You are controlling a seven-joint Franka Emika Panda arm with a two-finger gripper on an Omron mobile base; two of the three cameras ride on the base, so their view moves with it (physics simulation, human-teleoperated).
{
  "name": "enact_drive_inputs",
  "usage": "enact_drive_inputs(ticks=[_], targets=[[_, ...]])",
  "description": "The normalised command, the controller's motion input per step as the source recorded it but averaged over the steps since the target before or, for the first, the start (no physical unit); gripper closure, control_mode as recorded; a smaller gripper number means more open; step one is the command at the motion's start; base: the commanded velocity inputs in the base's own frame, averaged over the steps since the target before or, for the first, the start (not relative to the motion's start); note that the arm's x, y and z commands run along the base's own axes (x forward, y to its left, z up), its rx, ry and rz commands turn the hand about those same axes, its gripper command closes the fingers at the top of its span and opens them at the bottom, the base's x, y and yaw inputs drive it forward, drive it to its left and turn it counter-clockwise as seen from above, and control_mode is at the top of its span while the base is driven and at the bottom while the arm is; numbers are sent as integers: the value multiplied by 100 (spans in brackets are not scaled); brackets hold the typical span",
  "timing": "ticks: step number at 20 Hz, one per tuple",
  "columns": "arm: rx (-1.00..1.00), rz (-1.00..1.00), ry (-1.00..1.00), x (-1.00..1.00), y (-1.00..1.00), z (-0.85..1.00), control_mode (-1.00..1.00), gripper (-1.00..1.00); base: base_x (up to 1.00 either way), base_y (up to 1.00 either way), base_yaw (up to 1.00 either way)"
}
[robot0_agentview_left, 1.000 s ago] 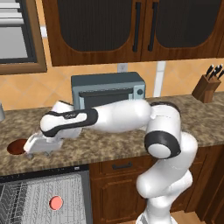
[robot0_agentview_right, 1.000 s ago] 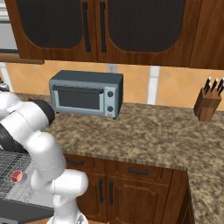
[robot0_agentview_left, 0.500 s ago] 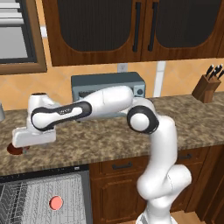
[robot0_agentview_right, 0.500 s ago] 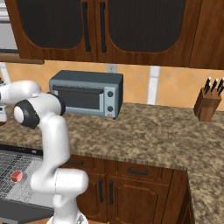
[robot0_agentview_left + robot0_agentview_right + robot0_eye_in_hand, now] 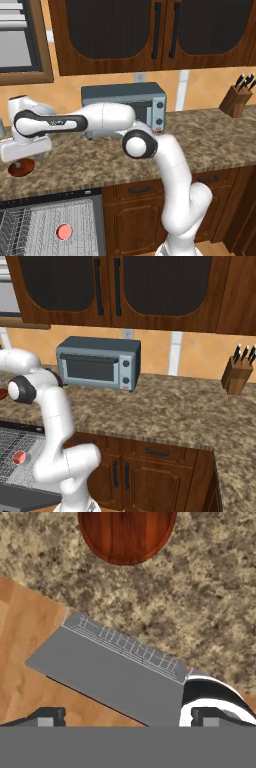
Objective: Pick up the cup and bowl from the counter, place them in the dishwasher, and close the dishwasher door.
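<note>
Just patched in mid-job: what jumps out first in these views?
The white arm stretches far left across the counter, its open tool hanging over the reddish-brown bowl near the counter's left end. Below, the dishwasher stands open with the cup on its rack. A grey toaster oven sits against the wall.

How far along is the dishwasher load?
Done: the cup sits in the dishwasher rack. In hand: nothing; the open tool hangs over the counter near the bowl. Left: grasp the bowl, rack it, close the dishwasher door.
</note>
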Motion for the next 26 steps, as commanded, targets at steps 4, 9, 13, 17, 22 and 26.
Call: enact_drive_inputs(ticks=[4,9,13,17,22,26], targets=[[-7,-1,-13,29,1,-31,-100,-100,0,0,0],[-1,-1,-13,25,0,-55,-100,-100,0,0,0],[3,-2,-8,29,0,-7,-100,-100,0,0,0],[0,-2,-1,73,0,-20,-100,-100,0,0,0],[0,-1,0,49,0,-29,-100,-100,0,0,0],[2,-2,0,26,0,-4,-100,-100,0,0,0]])
